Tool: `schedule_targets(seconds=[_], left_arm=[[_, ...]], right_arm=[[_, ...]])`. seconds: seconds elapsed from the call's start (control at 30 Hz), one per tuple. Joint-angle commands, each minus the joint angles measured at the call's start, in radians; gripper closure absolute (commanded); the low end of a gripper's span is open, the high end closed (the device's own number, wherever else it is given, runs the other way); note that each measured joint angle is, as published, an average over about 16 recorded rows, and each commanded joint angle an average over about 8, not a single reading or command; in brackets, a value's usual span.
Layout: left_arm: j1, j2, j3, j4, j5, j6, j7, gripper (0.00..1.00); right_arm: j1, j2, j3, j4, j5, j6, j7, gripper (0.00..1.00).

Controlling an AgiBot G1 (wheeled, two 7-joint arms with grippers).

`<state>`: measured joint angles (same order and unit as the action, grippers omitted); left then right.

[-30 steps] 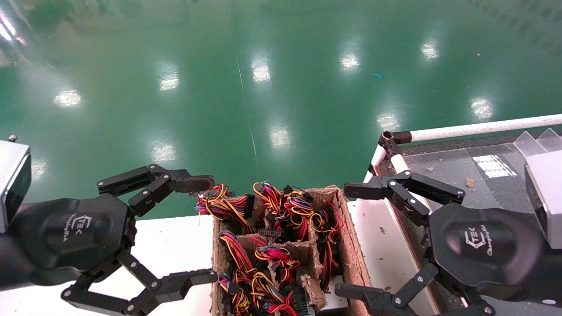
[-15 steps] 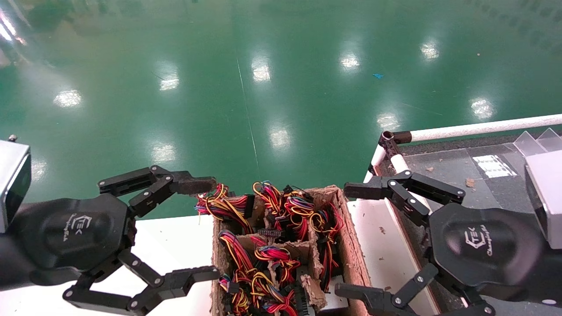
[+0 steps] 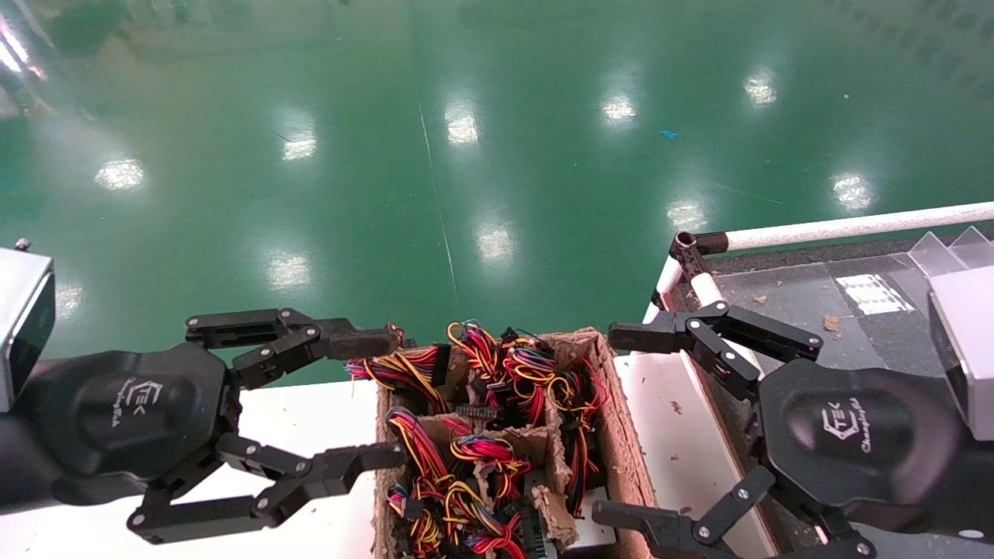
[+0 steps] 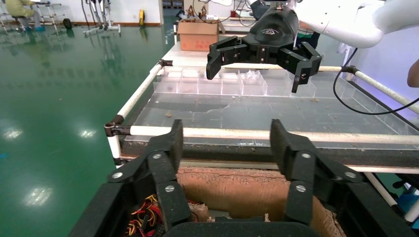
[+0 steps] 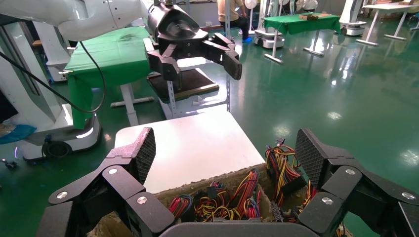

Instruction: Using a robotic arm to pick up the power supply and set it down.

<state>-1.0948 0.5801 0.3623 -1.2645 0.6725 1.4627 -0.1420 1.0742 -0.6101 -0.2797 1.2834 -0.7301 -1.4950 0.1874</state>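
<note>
Wires in red, yellow, orange and black fill a brown pulp tray (image 3: 613, 435) that stands on a white table (image 3: 311, 411) at the lower middle of the head view. Power supply bodies are mostly hidden under the bundles (image 3: 497, 404); only a dark edge shows near the tray's front. Left gripper (image 3: 388, 400) hovers at the tray's left wall, jaws spread wide and empty, its upper finger (image 3: 353, 341) touching or just over a wire bundle at the far left corner. Right gripper (image 3: 621, 423) hangs just beside the tray's right wall, jaws also wide apart, holding nothing. Behind it lies a dark work surface (image 3: 792, 295) edged by a white rail (image 3: 846, 225).
</note>
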Motion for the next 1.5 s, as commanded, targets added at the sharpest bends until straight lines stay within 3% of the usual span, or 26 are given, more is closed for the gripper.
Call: schedule_targets(seconds=[0.03,0.83,0.87,1.1,1.13,1.5], left_arm=[[0.000,0.000,0.000,0.000,0.000,0.000,0.000,1.00],[0.000,0.000,0.000,0.000,0.000,0.000,0.000,1.00],[0.000,0.000,0.000,0.000,0.000,0.000,0.000,0.95],[0.000,0.000,0.000,0.000,0.000,0.000,0.000,0.07],[0.000,0.000,0.000,0.000,0.000,0.000,0.000,0.00],[0.000,0.000,0.000,0.000,0.000,0.000,0.000,0.00]], right_arm=[[0.000,0.000,0.000,0.000,0.000,0.000,0.000,0.00],[0.000,0.000,0.000,0.000,0.000,0.000,0.000,0.00],[0.000,0.000,0.000,0.000,0.000,0.000,0.000,0.00],[0.000,0.000,0.000,0.000,0.000,0.000,0.000,0.00],[0.000,0.000,0.000,0.000,0.000,0.000,0.000,0.00],[0.001,0.003,-0.001,-0.007,-0.009,0.009,0.001,0.00]])
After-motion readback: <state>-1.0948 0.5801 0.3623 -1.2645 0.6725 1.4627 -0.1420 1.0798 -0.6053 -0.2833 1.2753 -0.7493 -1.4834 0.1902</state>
